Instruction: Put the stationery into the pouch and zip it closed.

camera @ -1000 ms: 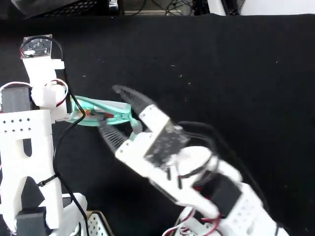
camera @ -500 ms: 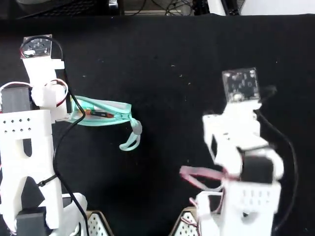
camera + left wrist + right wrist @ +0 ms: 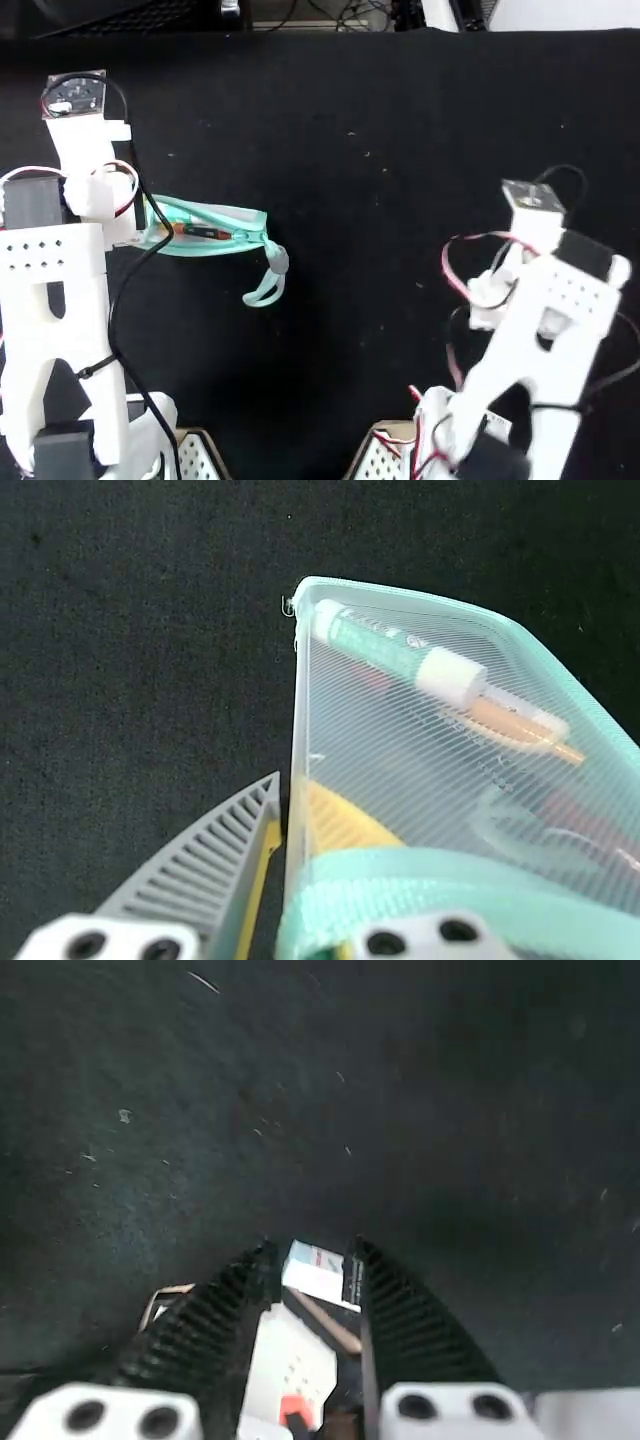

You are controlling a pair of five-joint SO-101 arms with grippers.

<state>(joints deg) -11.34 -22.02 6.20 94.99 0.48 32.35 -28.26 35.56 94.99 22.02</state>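
Observation:
The teal-trimmed mesh pouch [image 3: 215, 232] lies left of centre on the black table, its loop strap [image 3: 266, 283] trailing toward the front. In the left wrist view the pouch [image 3: 420, 770] holds a green-and-white pen [image 3: 400, 652] and an orange pencil [image 3: 520, 725]. My left gripper [image 3: 150, 232] is shut on the pouch's left end; one grey finger [image 3: 215, 870] lies against the mesh, the other is behind it. My right arm [image 3: 545, 300] stands folded at the right, far from the pouch. Its gripper [image 3: 312, 1255] is open with nothing between its fingers.
The black cloth [image 3: 400, 150] covers the whole table, with free room in the middle and at the back. The arms' bases [image 3: 390, 455] sit at the front edge. Cables and dark equipment [image 3: 300, 12] lie beyond the table's far edge.
My right arm has left the pouch's right end and swung back to the right, folding up over its base. The pouch and my left arm have stayed put.

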